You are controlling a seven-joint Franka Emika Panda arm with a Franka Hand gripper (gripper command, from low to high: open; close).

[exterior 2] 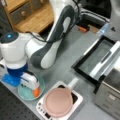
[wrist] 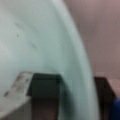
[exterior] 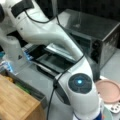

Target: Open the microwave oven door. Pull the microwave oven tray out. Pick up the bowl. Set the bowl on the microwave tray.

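- Microwave oven door (exterior 2: 96, 58) lies folded down, the microwave oven tray (exterior 2: 110, 61) pulled out above it.
- Gripper (exterior 2: 30, 83) sits down at the bowl (exterior 2: 25, 93), jaws straddling its rim (wrist: 75, 75).

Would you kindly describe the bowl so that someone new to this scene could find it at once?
Start at the silver-grey microwave oven at a front view's right, its door folded down open. Move left past the white slab carrying the pink plate to the gripper. Beneath it sits the bowl: small, round, pale teal, with an orange lump inside, unlike the larger, flat pink plate.
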